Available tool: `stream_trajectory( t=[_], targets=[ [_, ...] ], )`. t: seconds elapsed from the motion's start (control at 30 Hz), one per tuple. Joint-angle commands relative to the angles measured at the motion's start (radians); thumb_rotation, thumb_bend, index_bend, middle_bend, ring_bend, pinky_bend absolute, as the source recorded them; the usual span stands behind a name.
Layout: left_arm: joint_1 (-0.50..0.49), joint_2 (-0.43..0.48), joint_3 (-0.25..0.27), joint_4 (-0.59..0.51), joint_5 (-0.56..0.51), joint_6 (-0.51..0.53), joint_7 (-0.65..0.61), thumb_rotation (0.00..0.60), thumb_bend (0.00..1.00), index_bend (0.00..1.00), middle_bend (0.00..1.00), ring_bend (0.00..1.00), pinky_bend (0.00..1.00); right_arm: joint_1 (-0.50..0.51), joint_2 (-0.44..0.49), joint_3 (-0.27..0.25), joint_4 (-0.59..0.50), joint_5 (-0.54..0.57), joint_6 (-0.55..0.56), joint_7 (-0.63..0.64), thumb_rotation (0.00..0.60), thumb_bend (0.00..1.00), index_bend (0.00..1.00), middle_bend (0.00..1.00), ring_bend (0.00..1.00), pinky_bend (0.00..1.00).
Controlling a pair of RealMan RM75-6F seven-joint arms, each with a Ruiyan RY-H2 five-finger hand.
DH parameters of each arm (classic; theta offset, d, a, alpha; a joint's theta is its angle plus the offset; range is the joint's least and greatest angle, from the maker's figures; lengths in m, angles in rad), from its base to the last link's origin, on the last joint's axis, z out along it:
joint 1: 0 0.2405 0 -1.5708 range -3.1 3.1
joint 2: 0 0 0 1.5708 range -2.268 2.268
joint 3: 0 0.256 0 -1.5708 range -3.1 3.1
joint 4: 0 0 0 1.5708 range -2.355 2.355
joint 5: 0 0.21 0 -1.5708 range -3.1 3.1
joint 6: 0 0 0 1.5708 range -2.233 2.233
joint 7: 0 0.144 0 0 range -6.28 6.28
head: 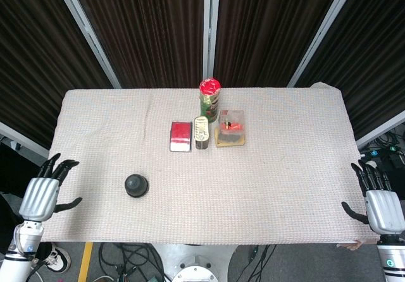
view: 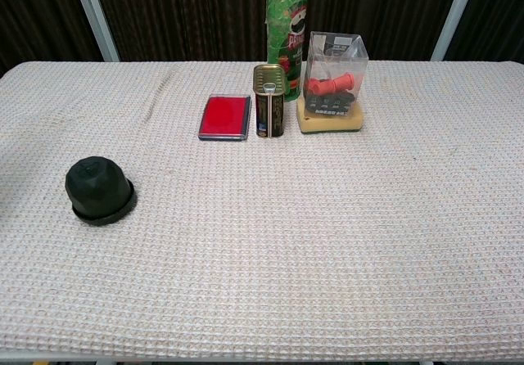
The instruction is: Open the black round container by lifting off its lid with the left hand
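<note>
Dark curtains behind a counter (head: 285,187) under a woven cloth; the container sits closed, no hand on it.

The left hand (head: 41,193) hangs off the counter's edge, fingers (head: 57,167) spread wide and empty; the right hand (head: 380,203) is likewise spread and idle. The container (head: 136,185), lid (view: 97,181) on, lies to the right of the left fingers and toward the middle. Best to bring them over the domed lid, close around its sides above the wider base, and lift straight up. Of the far can (view: 285,17) I read only "Pri"; a clear box (view: 333,83), tin (view: 268,101) and red case (view: 226,116) stand near.
</note>
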Motion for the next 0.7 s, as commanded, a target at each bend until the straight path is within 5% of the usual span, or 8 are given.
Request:
stream_trajectory(
  t=[0.03, 0.43, 0.7],
  targets=[
    [-0.006, -0.006, 0.01, -0.005, 0.009, -0.016, -0.007, 0.6, 0.03, 0.2, 0.18, 0.03, 0.12, 0.0, 0.003, 0.002, -0.007, -0.002, 0.005, -0.001, 0.6, 0.13, 0.0, 0.0, 0.0, 0.0],
    [-0.046, -0.069, 0.015, 0.02, -0.009, -0.103, -0.149, 0.6, 0.02, 0.16, 0.18, 0.03, 0.12, 0.003, 0.011, 0.001, -0.026, -0.015, 0.01, -0.018, 0.6, 0.13, 0.0, 0.0, 0.0, 0.0],
    [-0.09, -0.176, 0.009, 0.134, -0.033, -0.181, -0.21, 0.6, 0.01, 0.13, 0.18, 0.03, 0.12, 0.004, -0.001, 0.002, -0.015, -0.017, 0.012, -0.022, 0.6, 0.13, 0.0, 0.0, 0.0, 0.0]
  ],
)
